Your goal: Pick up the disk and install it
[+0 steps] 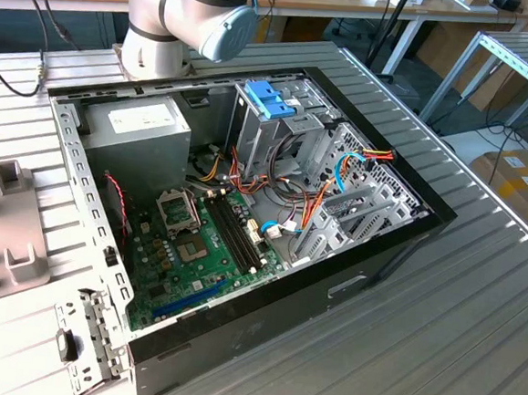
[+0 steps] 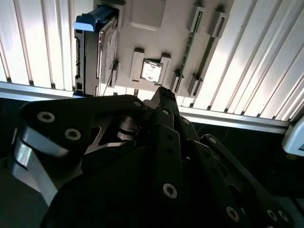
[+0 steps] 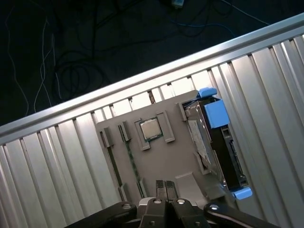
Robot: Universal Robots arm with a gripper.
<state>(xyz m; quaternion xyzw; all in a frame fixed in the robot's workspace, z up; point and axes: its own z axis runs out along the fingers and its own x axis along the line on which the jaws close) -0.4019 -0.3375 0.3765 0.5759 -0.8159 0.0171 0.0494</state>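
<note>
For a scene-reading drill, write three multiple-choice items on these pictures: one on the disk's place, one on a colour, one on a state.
1. Where is the disk?
A. In the grey tray
B. In the case's drive bay
C. On the floor

2. What colour is the disk's carrier?
A. Red
B. Blue
C. Yellow

3. How is the case?
A. Shut, with its panel on
B. Standing upright
C. Lying open, with the board exposed

Answers:
1 A: both wrist views show the disk sitting in the tray.
2 B: the carrier's tab is bright blue against the grey tray.
3 C: in the exterior view the case lies on its side with no panel, and the board and cables are in plain sight.
</note>
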